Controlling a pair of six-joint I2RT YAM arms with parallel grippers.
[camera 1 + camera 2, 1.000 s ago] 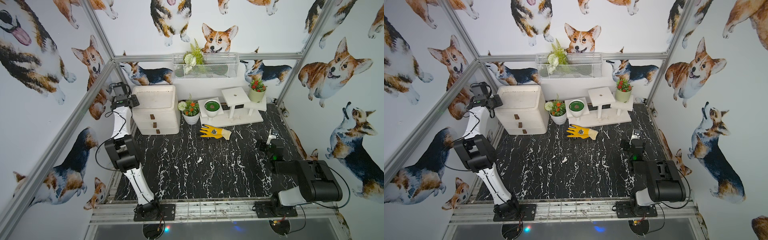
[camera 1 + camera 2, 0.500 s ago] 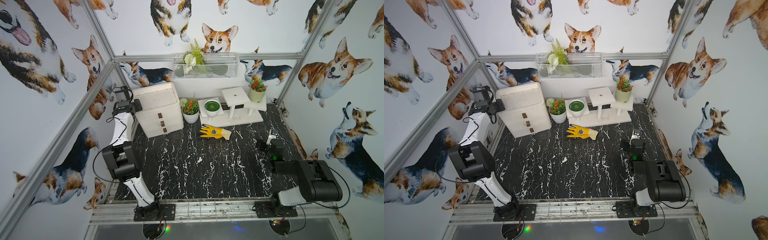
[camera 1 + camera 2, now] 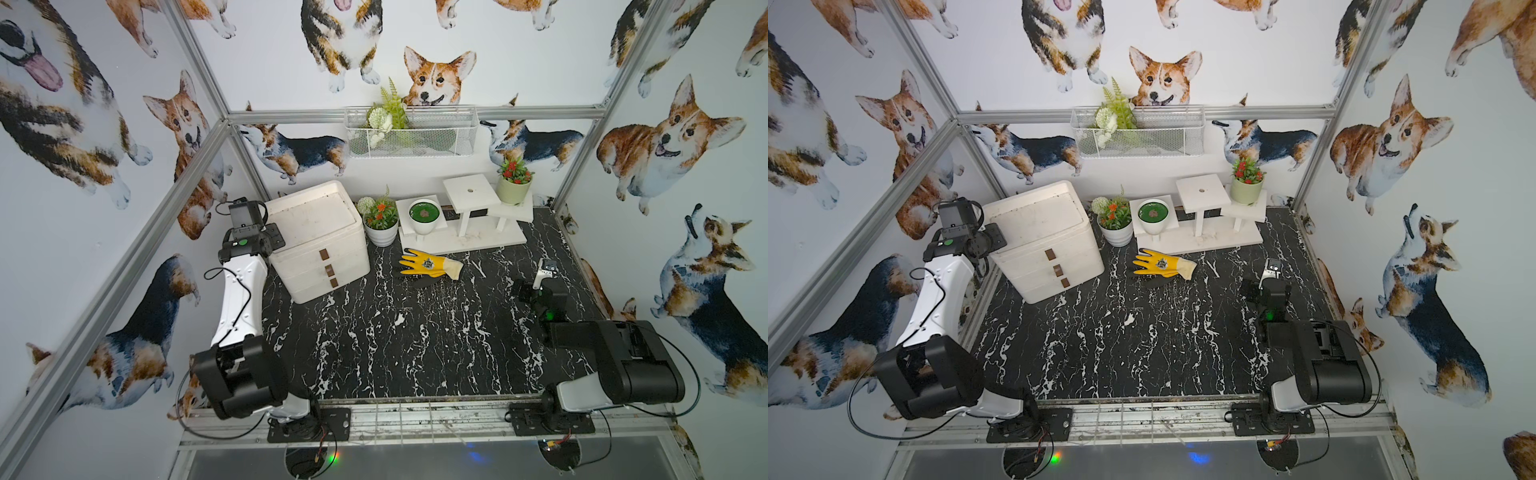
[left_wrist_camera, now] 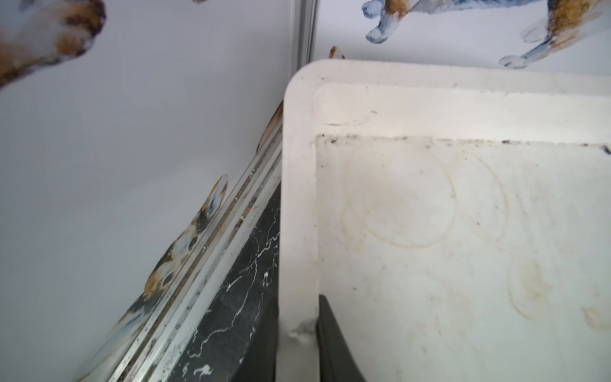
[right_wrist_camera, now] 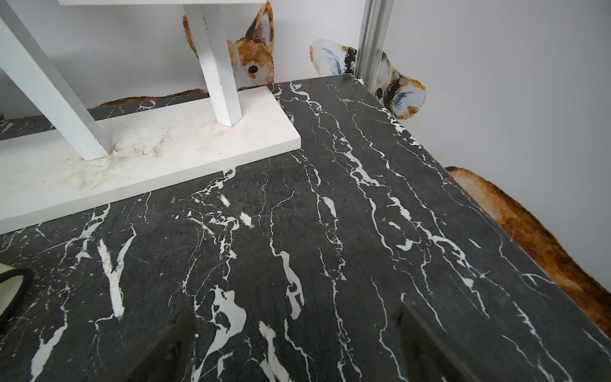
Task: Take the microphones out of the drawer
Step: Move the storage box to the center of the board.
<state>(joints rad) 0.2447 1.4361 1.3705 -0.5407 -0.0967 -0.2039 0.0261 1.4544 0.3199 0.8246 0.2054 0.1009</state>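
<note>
While my left hand point(image 4: 297, 332) is clenched on the white drawer unit's point(image 3: 320, 232) top rim, I should drag it slowly and level so it cannot tip, my right hand point(image 5: 297, 344) released and empty over the tabletop point(image 5: 330, 205).

We see two arms alike: the left arm point(image 3: 241, 299) and right arm point(image 3: 623, 361) pair glossy white links with bulky black joint housings, thin black cables looping alongside, green wrist lights, and matte black fingers on the left hand point(image 4: 297, 347).
</note>
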